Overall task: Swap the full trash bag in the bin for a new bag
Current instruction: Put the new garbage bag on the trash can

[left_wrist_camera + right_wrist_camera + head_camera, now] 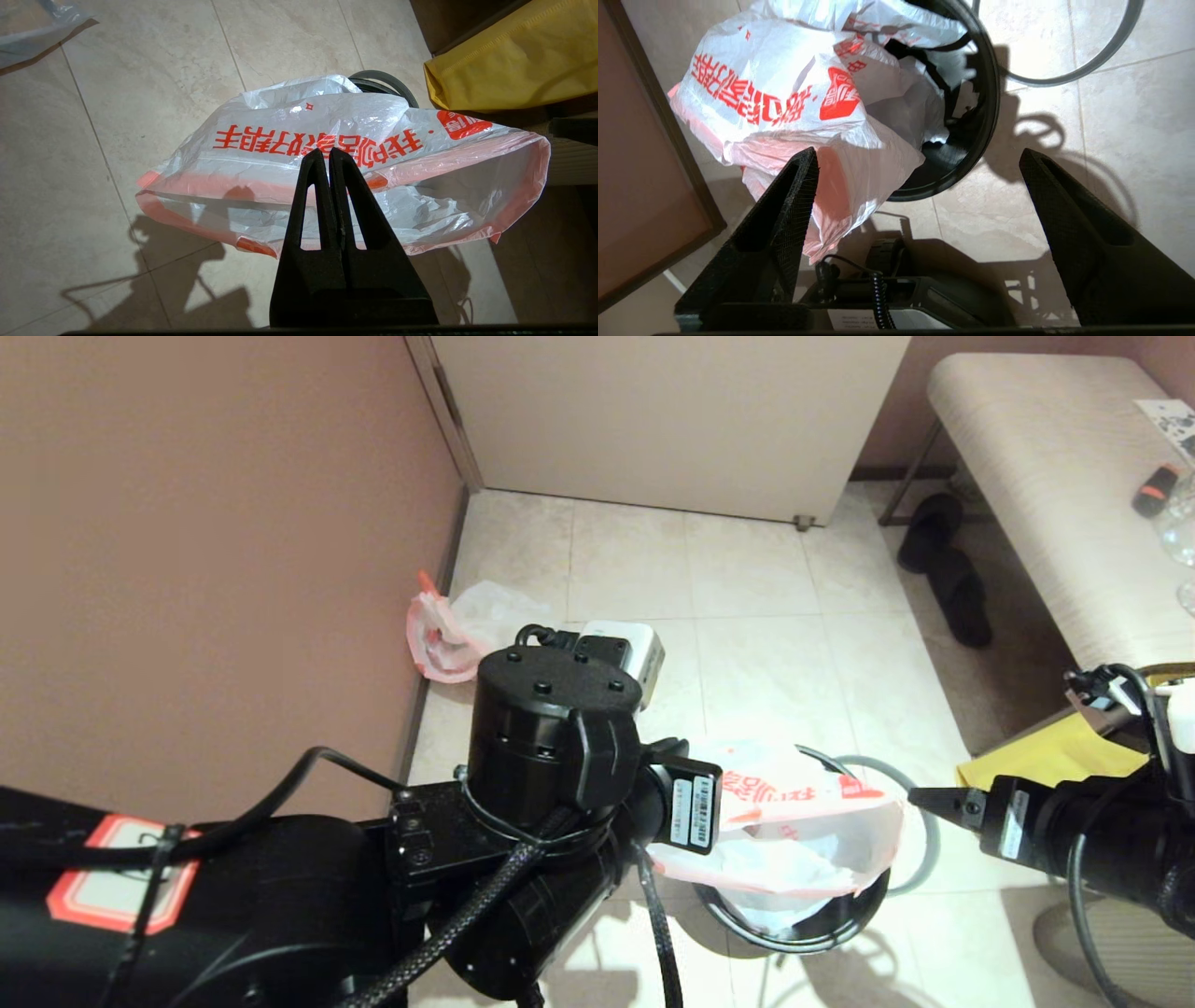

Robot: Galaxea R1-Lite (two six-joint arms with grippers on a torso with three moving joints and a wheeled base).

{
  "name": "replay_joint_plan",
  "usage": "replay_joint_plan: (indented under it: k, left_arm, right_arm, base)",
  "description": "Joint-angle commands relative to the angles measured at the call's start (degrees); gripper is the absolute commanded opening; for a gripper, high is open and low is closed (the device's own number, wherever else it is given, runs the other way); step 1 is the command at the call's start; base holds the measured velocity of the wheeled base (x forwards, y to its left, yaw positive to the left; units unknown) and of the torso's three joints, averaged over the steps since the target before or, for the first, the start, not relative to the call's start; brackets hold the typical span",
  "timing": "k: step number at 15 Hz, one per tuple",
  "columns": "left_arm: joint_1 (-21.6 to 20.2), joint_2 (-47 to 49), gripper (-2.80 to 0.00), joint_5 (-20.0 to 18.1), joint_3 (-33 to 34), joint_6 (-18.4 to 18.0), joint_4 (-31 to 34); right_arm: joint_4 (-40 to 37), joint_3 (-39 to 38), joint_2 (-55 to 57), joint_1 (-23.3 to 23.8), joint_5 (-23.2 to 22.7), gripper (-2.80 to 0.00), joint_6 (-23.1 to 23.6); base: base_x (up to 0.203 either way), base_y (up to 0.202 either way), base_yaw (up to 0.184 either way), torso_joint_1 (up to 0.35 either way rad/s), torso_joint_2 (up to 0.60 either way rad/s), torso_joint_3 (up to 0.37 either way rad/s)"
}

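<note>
The left arm (280,896) fills the near side of the head view, reaching forward over the floor tiles. Its wrist hides its own fingers there. The left wrist view shows them: the left gripper (329,151) has its jaws pressed flat together on the pink rim band of the new bag (327,121). It holds that bag up with the mouth pulled out into a long, flat slot.

The bag hangs over the bin (794,945) with its lower part sagging inside, but the rim is not seated round the black wall. The bin's grey ring (924,868) lies off on the floor, just beside the bin and touching or nearly touching it. The full trash bag (457,630) sits well apart against the wall (already out of the bin, so that half of the job looks done). A yellow bag (509,60) lies beyond the bin on the right.

The next move depends on one relation. The long axis of the bag's mouth runs from the left gripper's pinch across the bin toward the right arm. The loose end of the pink rim lies just beside the right gripper (917,153), so that arm is much the nearer to it. Its jaws stand wide and hold nothing. In the right wrist view the bag's folded rim lies against one finger, not centred between the two. The gripper would probably need to shift toward the bag before closing, then pull away from the left to spread the mouth over the bin.
</note>
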State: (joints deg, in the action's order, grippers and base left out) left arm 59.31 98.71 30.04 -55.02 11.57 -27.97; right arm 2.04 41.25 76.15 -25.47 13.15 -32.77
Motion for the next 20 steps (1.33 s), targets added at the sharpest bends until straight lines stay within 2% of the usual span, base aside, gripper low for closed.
replay_joint_plan:
  k: [1,5,8,13,17,18,19,20]
  left_arm:
    - [0.0,0.3,-2.80,0.2,-0.1,0.1,-0.2]
    - [0.0,0.0,-2.80,0.3,-0.3,0.0,-0.2]
    - [0.0,0.3,-2.80,0.3,-0.3,0.0,-0.2]
    - [-0.1,0.6,-2.80,0.2,-0.3,0.0,-0.2]
    - [-0.2,1.2,-2.80,0.2,-0.2,-0.1,-1.4]
    - [-0.2,1.9,-2.80,0.3,0.0,0.0,-1.5]
    - [-0.2,2.2,-2.80,0.1,0.3,0.2,-1.4]
    - [-0.4,2.1,-2.80,0.0,1.1,0.6,-1.4]
  right_arm:
    - [0.0,0.0,-1.6,-0.1,0.5,0.00,-0.2]
    - [-2.2,-0.4,-0.2,-3.4,0.6,0.00,0.0]
    - [-2.6,-0.5,1.3,-4.1,0.6,0.00,0.6]
    - [-0.7,2.7,10.5,-4.0,1.5,0.00,3.6]
    - [0.8,5.3,21.1,-4.1,12.9,0.00,7.9]
    - [1.5,5.9,23.4,-4.0,14.6,0.00,8.4]
    - [2.8,6.6,25.4,-4.0,15.3,-0.62,8.7]
    - [4.6,7.6,26.9,-3.9,15.7,-2.80,8.9]
  base:
    - [0.000,0.000,0.000,0.000,0.00,0.000]
    - [0.000,0.000,0.000,0.000,0.00,0.000]
    - [0.000,0.000,0.000,0.000,0.00,0.000]
    - [0.000,0.000,0.000,0.000,0.00,0.000]
    - [0.000,0.000,0.000,0.000,0.00,0.000]
    - [0.000,0.000,0.000,0.000,0.00,0.000]
    - [0.000,0.000,0.000,0.000,0.00,0.000]
    - [0.000,0.000,0.000,0.000,0.00,0.000]
